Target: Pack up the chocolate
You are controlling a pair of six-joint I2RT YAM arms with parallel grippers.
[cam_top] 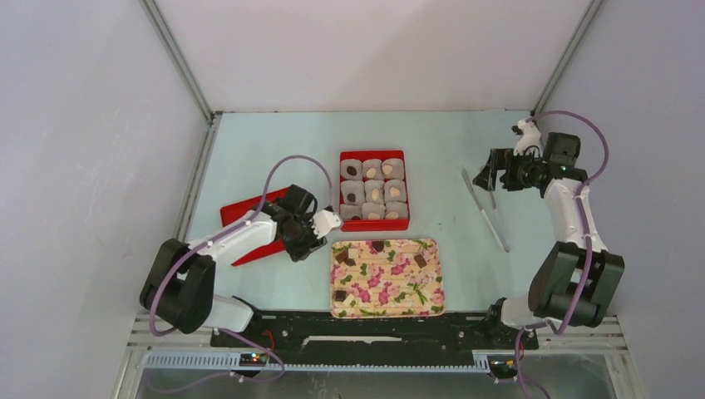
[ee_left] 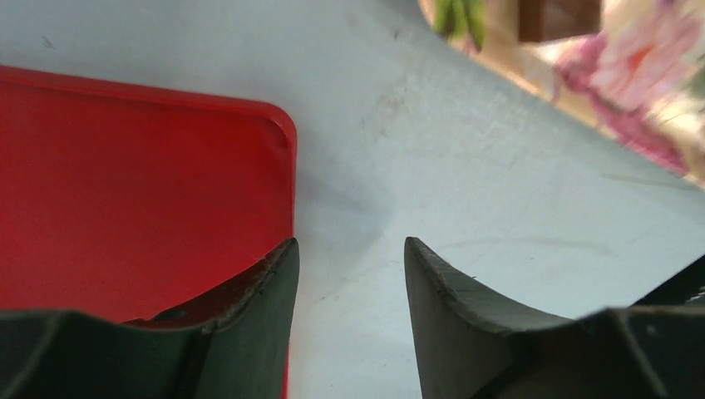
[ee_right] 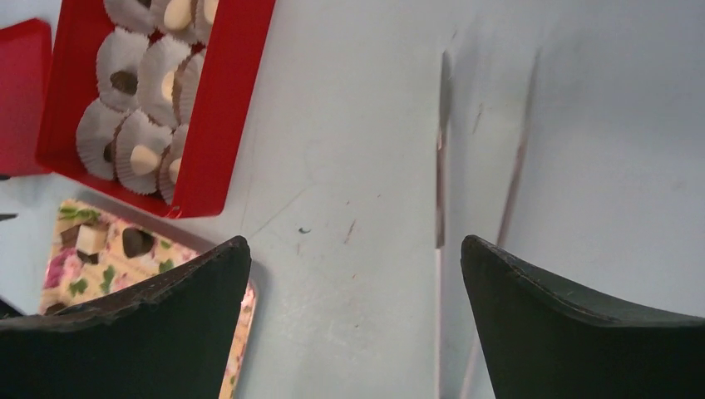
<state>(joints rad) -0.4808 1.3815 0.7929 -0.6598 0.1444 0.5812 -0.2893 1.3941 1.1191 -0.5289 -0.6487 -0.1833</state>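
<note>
The left gripper (ee_left: 349, 249) stood part-open, empty, at the red lid (ee_left: 125, 191)'s corner; the right gripper (ee_right: 353, 241) gaped wide, empty, near the tweezers (ee_right: 439, 191), right of the chocolate (ee_right: 143, 158).

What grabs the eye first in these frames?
The red box at mid-table, its paper cups holding pale and dark chocolate. Just nearer the arms lies a flowered tray with a few dark pieces on it. The left gripper hangs low by a flat red lid, jaws apart and empty; the right gripper stands wide open far right.
</note>
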